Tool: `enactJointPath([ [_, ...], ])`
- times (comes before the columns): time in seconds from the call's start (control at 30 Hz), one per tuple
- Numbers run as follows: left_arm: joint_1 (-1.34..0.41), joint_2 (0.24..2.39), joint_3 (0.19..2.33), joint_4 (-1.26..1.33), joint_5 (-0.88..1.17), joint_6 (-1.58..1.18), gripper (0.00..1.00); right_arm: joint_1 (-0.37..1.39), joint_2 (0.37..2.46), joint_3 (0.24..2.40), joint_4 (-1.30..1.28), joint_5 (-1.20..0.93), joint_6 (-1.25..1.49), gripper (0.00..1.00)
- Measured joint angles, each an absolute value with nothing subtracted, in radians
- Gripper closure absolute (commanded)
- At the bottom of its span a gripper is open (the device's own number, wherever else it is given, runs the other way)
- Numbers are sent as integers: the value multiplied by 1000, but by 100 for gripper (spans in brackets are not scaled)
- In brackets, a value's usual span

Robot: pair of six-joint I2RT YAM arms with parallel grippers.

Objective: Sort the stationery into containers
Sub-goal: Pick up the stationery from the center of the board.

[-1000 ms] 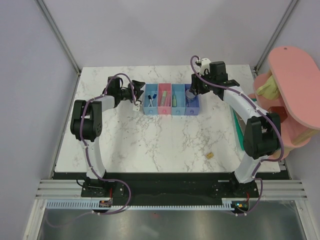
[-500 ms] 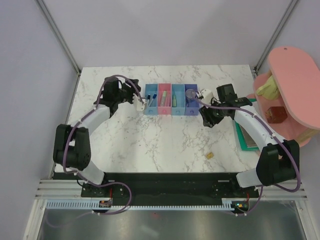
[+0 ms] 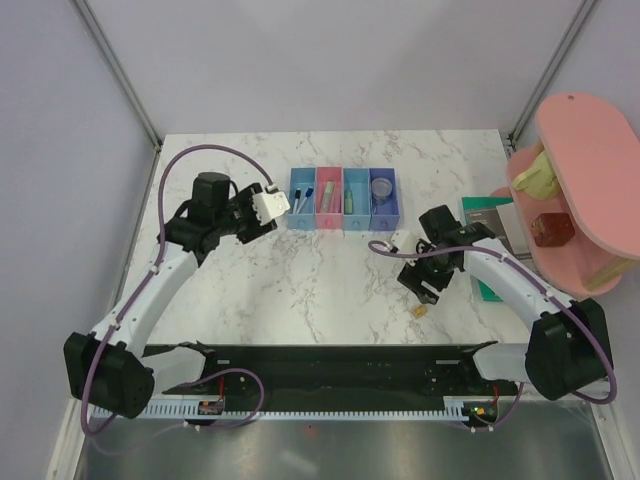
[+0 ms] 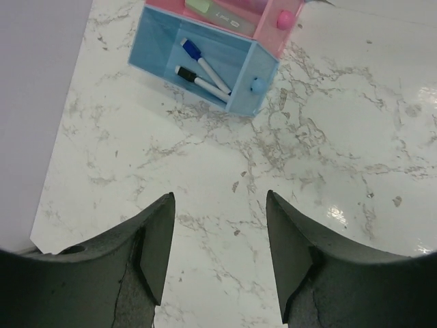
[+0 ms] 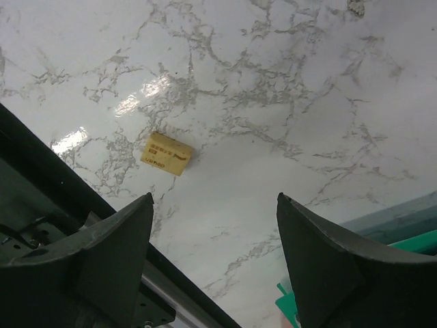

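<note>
Left hand [image 4: 218, 222]: my fingers stand well apart with nothing between them; I hang above the white marbled tabletop [image 4: 355, 157], just short of the left end of the bins.
Right hand [image 5: 215, 219]: open wide and empty, over bare marble at the front right of the tabletop.
Tan rectangular eraser [image 5: 166, 154]: lies flat and loose on the tabletop below my right hand, nearer my left finger in the wrist view, touched by neither finger. From above it sits just in front of that hand and well apart from the bins.
Row of four joined plastic bins [image 3: 343, 225]: stands at the far middle of the tabletop, coloured light blue, pink, light blue and dark blue from the left.
First light blue bin [image 4: 157, 37]: holds a thin blue-capped marker [image 4: 208, 67] and a thin black-capped marker [image 4: 203, 84], side by side on its floor.
Pink bin [image 4: 272, 37]: a pale green bar [image 4: 203, 5] lies in it, cut off by the edge of my left wrist view; what else it holds I cannot tell.
Second light blue bin [image 3: 356, 224]: a second pale green bar [image 3: 351, 201] lies lengthwise inside.
Dark blue bin [image 3: 383, 224]: a small clear round piece [image 3: 380, 190] sits inside.
Flat dark green book [image 3: 484, 215]: on the tabletop's right edge, partly under my right arm.
Big pink round-topped shelf [image 3: 585, 150]: stands off the tabletop's right side.
</note>
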State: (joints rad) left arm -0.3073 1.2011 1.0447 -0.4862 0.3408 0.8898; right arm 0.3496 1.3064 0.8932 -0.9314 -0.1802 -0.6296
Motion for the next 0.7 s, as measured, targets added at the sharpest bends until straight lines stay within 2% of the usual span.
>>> enactJointPath([
  [0.23,-307,1051,959,-561,300,842,37,410,1232,808,-945,-166,-746,21],
  [0.7,-307,960,958,-641,230,818,37,487,1288,707,-879,-143,-872,21],
])
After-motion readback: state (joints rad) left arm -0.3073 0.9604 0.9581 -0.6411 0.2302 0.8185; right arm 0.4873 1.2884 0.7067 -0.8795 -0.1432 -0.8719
